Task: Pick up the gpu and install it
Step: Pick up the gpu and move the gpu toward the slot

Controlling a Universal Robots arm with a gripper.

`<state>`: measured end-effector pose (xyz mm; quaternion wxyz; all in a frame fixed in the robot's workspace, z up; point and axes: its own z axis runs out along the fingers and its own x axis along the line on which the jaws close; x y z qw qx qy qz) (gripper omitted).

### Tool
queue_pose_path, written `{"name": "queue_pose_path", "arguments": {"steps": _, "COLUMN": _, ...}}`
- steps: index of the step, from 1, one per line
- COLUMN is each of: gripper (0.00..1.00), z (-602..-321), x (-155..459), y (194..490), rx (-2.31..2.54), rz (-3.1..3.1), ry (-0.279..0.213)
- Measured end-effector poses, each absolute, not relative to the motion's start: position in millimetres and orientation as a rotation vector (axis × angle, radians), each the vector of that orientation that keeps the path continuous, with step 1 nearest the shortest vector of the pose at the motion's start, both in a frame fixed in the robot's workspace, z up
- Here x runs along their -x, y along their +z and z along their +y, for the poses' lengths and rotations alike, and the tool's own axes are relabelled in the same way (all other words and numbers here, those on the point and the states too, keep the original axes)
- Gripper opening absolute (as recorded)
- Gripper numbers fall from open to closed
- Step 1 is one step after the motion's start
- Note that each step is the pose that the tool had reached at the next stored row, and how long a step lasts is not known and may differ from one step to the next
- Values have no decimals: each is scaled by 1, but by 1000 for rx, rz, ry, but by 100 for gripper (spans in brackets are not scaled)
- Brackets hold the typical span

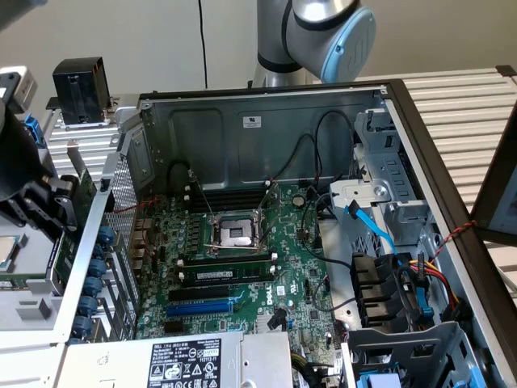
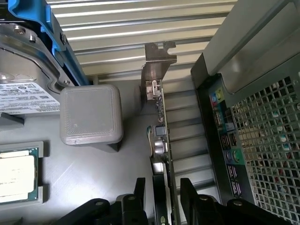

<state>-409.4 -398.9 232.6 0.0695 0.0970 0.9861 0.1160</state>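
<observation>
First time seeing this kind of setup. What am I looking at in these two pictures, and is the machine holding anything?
This is a robot arm working beside an open computer case. The exterior view, from a camera off the arm, shows the case's inside and its green motherboard. The wrist view, from a camera on the arm's wrist, looks along the gripper. The gripper sits around the gpu, a card seen edge-on with a silver bracket, outside the case. Whether it grips the card I cannot tell. Beside it lie a grey block and a processor chip.
</observation>
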Motion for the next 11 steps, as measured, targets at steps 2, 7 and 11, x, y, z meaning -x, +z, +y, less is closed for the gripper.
{"name": "queue_pose_path", "arguments": {"steps": 2, "gripper": 43, "z": -401, "x": 410, "y": 232, "rx": -292, "rz": 2968, "ry": 349}}
{"name": "queue_pose_path", "arguments": {"steps": 7, "gripper": 43, "z": -404, "x": 410, "y": 232, "rx": -270, "rz": 2972, "ry": 351}}
{"name": "queue_pose_path", "arguments": {"steps": 11, "gripper": 43, "z": -404, "x": 410, "y": 232, "rx": -192, "rz": 2983, "ry": 357}}
